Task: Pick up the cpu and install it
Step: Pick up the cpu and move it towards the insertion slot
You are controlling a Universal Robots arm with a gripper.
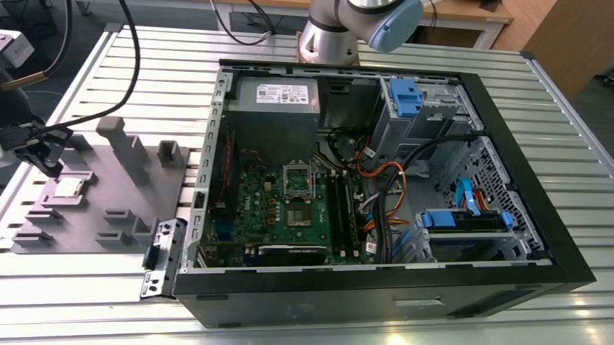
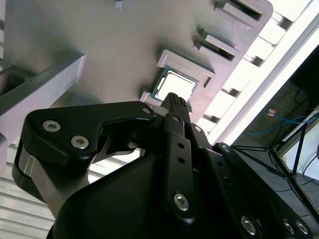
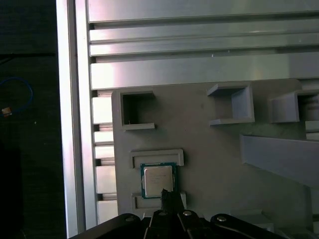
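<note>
Exterior view first: the gripper (image 1: 49,168) hangs over the grey tray (image 1: 100,200) on the exterior view's left, right above the cpu (image 1: 67,188), which sits flat in its little pocket on the tray. The open pc case (image 1: 384,291) lies on the slatted table (image 1: 96,305) just beside the tray. Its motherboard (image 1: 287,219) faces up, and the socket (image 1: 299,180) is well apart from the chip. In the second wrist view the gripper (image 2: 175,99) comes in as a narrow black tip just over one edge of the cpu (image 2: 172,83). The chip's silvery top shows between the raised lips of the tray (image 2: 99,30). Can't tell from here whether the tip actually touches it. The first wrist view looks down on the cpu (image 3: 158,178), square in its pocket near the edge of the tray (image 3: 214,149), with the table (image 3: 199,50) slats beyond. The gripper (image 3: 168,193) pokes in at the chip's near edge. Its fingers look pressed together into one point with nothing pinched between them, so the cpu isn't picked up yet.
</note>
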